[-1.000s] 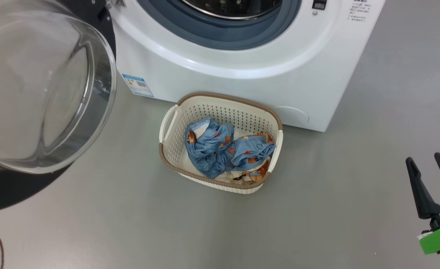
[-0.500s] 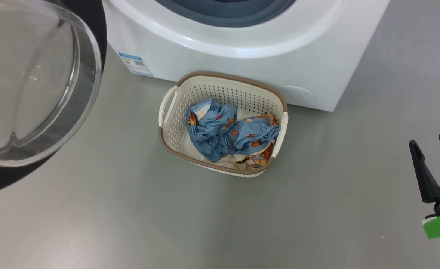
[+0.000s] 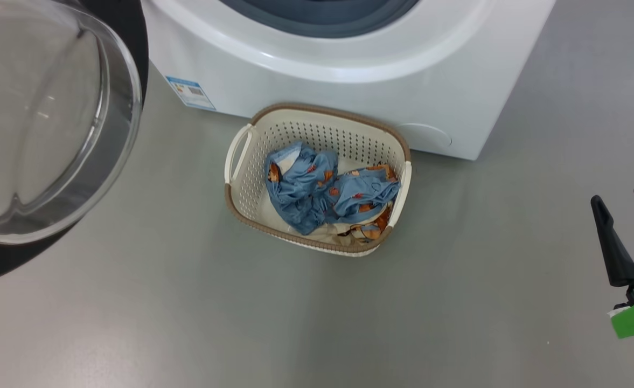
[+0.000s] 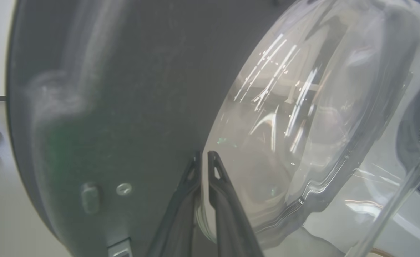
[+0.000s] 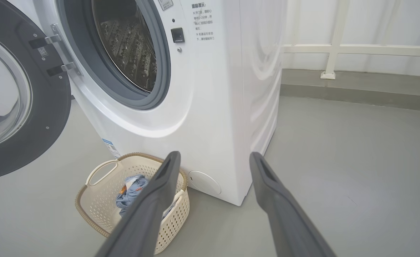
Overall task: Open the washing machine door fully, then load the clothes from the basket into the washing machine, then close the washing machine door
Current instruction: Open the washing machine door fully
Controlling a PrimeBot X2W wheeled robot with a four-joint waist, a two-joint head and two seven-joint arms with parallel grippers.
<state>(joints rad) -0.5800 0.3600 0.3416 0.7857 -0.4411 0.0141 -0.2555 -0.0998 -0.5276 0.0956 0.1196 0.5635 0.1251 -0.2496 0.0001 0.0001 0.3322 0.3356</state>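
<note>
Left gripper (image 4: 204,157): fingers pressed together, nothing between them, tips right up at the door (image 4: 106,107) where its black part meets the glass (image 4: 284,125). Can't tell if they actually touch it.

Right gripper (image 3: 618,195): jaws wide apart, empty, hanging over the floor (image 3: 457,296), well off to the right of the basket (image 3: 252,188). The clothes (image 3: 327,191) all sit in the basket, which is parked just in front of the washer (image 3: 322,91).

What changed in the last second is mostly the head camera dipping down, so the basket slid to mid-view. The things themselves haven't shifted, and both jaws stayed as they were.

The door looks swung well open, so I'd say step one is about done. My guess is the right arm goes for the clothes next.
</note>
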